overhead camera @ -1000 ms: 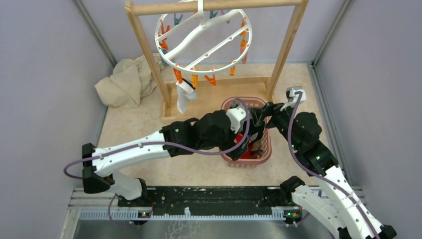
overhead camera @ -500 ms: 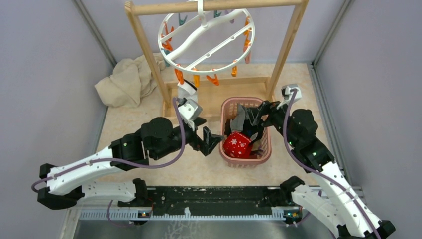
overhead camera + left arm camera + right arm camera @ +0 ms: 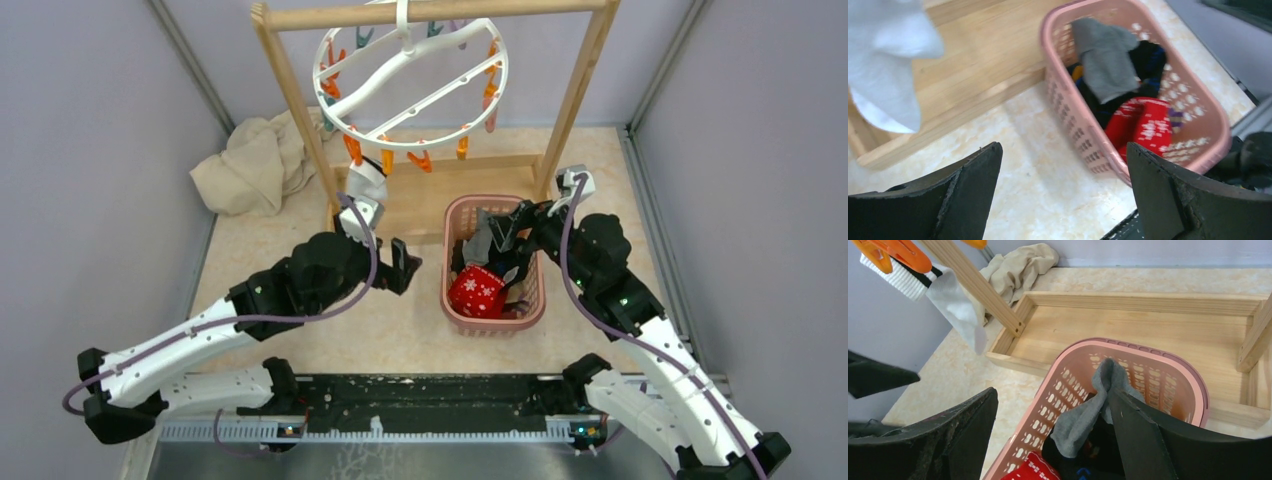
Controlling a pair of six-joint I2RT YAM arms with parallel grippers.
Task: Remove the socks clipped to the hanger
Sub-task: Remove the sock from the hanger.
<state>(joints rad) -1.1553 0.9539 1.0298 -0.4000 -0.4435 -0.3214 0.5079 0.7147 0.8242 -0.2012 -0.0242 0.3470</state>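
Note:
The white ring hanger point(image 3: 410, 75) hangs from the wooden rack and carries orange and teal clips. One white sock point(image 3: 365, 186) stays clipped at its near left; it also shows in the left wrist view point(image 3: 888, 65) and the right wrist view point(image 3: 955, 305) under an orange clip point(image 3: 898, 252). My left gripper point(image 3: 396, 266) is open and empty on the floor side of the basket, below the white sock point(image 3: 1063, 165). My right gripper point(image 3: 508, 240) is open over the basket point(image 3: 1053, 400), its right finger point(image 3: 1143, 440) beside a grey sock point(image 3: 1088, 410). A red patterned sock point(image 3: 477, 292) lies in the basket.
The pink lattice basket point(image 3: 497, 326) holds grey point(image 3: 1103, 60), black and red point(image 3: 1143, 122) socks and stands against the rack's wooden base tray point(image 3: 1128, 330). A beige cloth point(image 3: 255, 165) lies at the back left. Grey walls close both sides.
My left gripper has pulled back left toward the white sock. The hanger has swung slightly. The right arm has barely moved.

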